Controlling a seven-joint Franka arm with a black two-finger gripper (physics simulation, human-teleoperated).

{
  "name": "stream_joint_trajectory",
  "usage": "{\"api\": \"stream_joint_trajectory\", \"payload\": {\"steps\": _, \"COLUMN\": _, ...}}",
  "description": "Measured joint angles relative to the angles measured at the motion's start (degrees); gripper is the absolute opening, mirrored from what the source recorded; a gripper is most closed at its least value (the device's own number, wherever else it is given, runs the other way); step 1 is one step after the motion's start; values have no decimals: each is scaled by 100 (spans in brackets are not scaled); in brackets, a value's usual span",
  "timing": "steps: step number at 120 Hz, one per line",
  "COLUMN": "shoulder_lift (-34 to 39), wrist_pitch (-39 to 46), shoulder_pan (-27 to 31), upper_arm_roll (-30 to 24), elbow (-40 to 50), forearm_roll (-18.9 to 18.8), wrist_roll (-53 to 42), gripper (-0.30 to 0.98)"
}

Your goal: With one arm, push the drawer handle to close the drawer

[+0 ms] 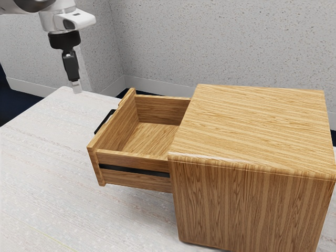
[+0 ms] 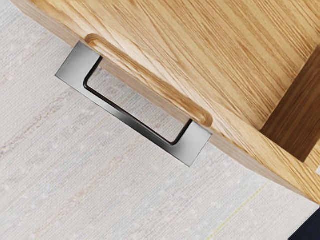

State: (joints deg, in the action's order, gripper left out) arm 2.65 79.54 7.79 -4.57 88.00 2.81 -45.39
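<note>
Holds the end effector [image 1: 77,87] pointing down above the table [image 1: 42,184], apart from the dark handle [image 2: 130,122]. Cannot tell clenched from released. Finds the wooden drawer [image 1: 152,135] open, jutting from the cabinet [image 1: 252,123] toward the exterior view's left, handle on its outer face.

Bright even light, soft shading, gleaming handle [image 2: 125,118]

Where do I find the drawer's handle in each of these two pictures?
Exterior view: the handle is the small dark bar left of centre, on the outer face of the open drawer.
Wrist view: the large grey metal handle, beside the long rounded notch, with pale tabletop beneath.
Shared landmark: the wooden drawer front bearing it.
</note>
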Motion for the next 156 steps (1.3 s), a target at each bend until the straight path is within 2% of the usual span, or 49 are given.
{"api": "stream_joint_trajectory", "payload": {"steps": 28, "shoulder_lift": 6, "wrist_pitch": -2, "shoulder_pan": 19, "upper_arm_roll": -14, "elbow": -18, "forearm_roll": -7, "wrist_roll": -90, "gripper": 69}}
{"api": "stream_joint_trajectory", "payload": {"steps": 34, "shoulder_lift": 50, "wrist_pitch": -36, "shoulder_pan": 35, "upper_arm_roll": -48, "elbow": -343, "forearm_roll": -33, "wrist_roll": -113, "gripper": 68}}
{"api": "stream_joint_trajectory", "payload": {"steps": 46, "shoulder_lift": 537, "wrist_pitch": -289, "shoulder_pan": 80, "upper_arm_roll": -298, "elbow": -880, "forearm_roll": -49, "wrist_roll": -306, "gripper": 69}}
{"api": "stream_joint_trajectory", "payload": {"steps": 62, "shoulder_lift": 885, "wrist_pitch": -794, "shoulder_pan": -62, "upper_arm_roll": -531, "elbow": -778, "forearm_roll": -63, "wrist_roll": -741, "gripper": 68}}
{"api": "stream_joint_trajectory", "payload": {"steps": 72, "shoulder_lift": 1094, "wrist_pitch": -942, "shoulder_pan": -2, "upper_arm_roll": -553, "elbow": -140, "forearm_roll": -131, "wrist_roll": -980, "gripper": 68}}
{"api": "stream_joint_trajectory", "payload": {"steps": 84, "shoulder_lift": 1995, "wrist_pitch": -585, "shoulder_pan": 31, "upper_arm_roll": -455, "elbow": 1917, "forearm_roll": -224, "wrist_roll": -1228, "gripper": 68}}
{"api": "stream_joint_trajectory", "payload": {"steps": 91, "shoulder_lift": 2195, "wrist_pitch": -303, "shoulder_pan": 91, "upper_arm_roll": -426, "elbow": 2625, "forearm_roll": -231, "wrist_roll": -1368, "gripper": 69}}
{"api": "stream_joint_trajectory", "payload": {"steps": 100, "shoulder_lift": 2265, "wrist_pitch": -30, "shoulder_pan": 151, "upper_arm_roll": -329, "elbow": 3000, "forearm_roll": -234, "wrist_roll": -1535, "gripper": 69}}
{"api": "stream_joint_trajectory", "payload": {"steps": 116, "shoulder_lift": 2111, "wrist_pitch": 266, "shoulder_pan": 124, "upper_arm_roll": -199, "elbow": 3104, "forearm_roll": -280, "wrist_roll": -1756, "gripper": 68}}
{"api": "stream_joint_trajectory", "payload": {"steps": 122, "shoulder_lift": 2030, "wrist_pitch": 347, "shoulder_pan": 105, "upper_arm_roll": -85, "elbow": 3104, "forearm_roll": -316, "wrist_roll": -1811, "gripper": 63}}
{"api": "stream_joint_trajectory", "payload": {"steps": 142, "shoulder_lift": 1769, "wrist_pitch": 866, "shoulder_pan": 100, "upper_arm_roll": 257, "elbow": 3117, "forearm_roll": -768, "wrist_roll": -1960, "gripper": 21}}
{"api": "stream_joint_trajectory", "payload": {"steps": 156, "shoulder_lift": 1569, "wrist_pitch": 1278, "shoulder_pan": 120, "upper_arm_roll": 349, "elbow": 3127, "forearm_roll": -940, "wrist_roll": -2069, "gripper": 6}}
